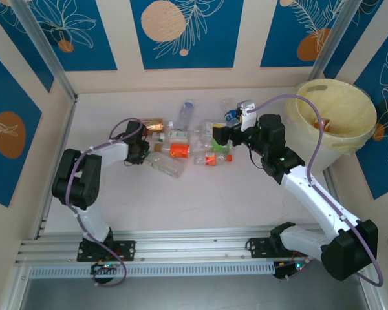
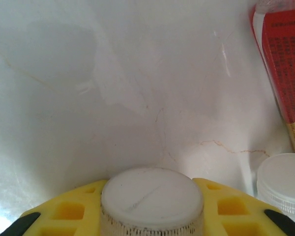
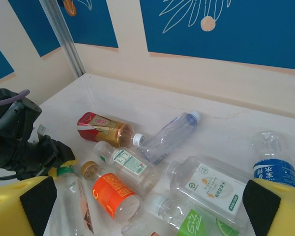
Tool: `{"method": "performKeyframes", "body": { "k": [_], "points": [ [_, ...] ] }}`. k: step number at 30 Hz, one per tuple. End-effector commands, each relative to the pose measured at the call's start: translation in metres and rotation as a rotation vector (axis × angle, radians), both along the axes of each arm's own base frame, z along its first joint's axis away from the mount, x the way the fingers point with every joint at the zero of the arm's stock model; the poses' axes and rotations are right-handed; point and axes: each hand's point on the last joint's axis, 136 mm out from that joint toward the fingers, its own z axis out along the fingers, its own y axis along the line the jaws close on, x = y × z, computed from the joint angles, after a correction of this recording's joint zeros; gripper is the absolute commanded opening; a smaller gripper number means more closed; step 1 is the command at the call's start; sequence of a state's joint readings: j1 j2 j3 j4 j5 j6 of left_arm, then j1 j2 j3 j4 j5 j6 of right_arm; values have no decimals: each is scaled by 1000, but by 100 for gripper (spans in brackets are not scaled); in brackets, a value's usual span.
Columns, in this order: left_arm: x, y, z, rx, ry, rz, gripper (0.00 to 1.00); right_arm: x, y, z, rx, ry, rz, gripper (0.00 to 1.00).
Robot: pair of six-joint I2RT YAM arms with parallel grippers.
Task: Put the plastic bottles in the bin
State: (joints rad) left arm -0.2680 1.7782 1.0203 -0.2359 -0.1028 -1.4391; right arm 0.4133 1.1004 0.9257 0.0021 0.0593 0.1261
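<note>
Our left gripper (image 1: 144,154) has its yellow fingers (image 2: 37,216) pressed together on a white-capped bottle (image 2: 152,194) — from the wrist we see the ribbed cap wedged between the two pads, with bare table (image 2: 137,88) ahead of it. Just to the right of those fingers sits a second white cap (image 2: 285,182), and further ahead on that same side lies a red-labelled bottle (image 2: 280,59).

Our right gripper (image 3: 147,209) stands spread wide and grips nothing, with one black-padded finger at each lower corner of its wrist view. Between and ahead of those fingers lie the bottles (image 1: 187,145), all on their sides. An orange-labelled bottle (image 3: 113,194) lies towards the left finger, and a green-labelled bottle (image 3: 194,221) lies almost between the tips. A blue-labelled bottle (image 3: 273,167) rests just ahead of the right finger, with a flat-sided bottle (image 3: 211,184) bearing a white label beside it. Further ahead are a copper-red bottle (image 3: 101,128) and a clear bottle (image 3: 172,135) with a pale cap. Off past the left finger we see the left arm (image 3: 14,142) reaching into the heap.

The bin (image 1: 359,137) stands behind the right gripper, past its wrist on the side away from the heap and well apart from the left gripper — something orange-brown lies inside it, too small for us to name
</note>
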Motion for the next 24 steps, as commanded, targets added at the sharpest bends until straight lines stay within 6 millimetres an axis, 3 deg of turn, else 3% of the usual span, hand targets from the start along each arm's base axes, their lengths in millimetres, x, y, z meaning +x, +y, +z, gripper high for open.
{"method": "performKeyframes", "body": {
  "k": [1, 5, 7, 14, 20, 24],
  "points": [
    [-10, 13, 7, 45, -5, 6, 10, 0, 5, 15, -9, -42, 25, 99],
    [-14, 22, 23, 88, -39, -21, 0, 1, 7, 13, -1, -31, 29, 99],
    [-13, 26, 37, 121, -79, -56, 0, 1, 7, 9, -1, 0, 24, 99],
    [-5, 30, 107, 276, -341, -274, 0, 2, 1, -29, 17, 172, -39, 99],
    [5, -15, 195, 224, -726, -525, 0, -1, 21, -33, 87, 215, 56, 99],
    [6, -46, 240, 165, -864, -670, 0, -10, 46, -29, 151, 275, 196, 99]
  ]
}}
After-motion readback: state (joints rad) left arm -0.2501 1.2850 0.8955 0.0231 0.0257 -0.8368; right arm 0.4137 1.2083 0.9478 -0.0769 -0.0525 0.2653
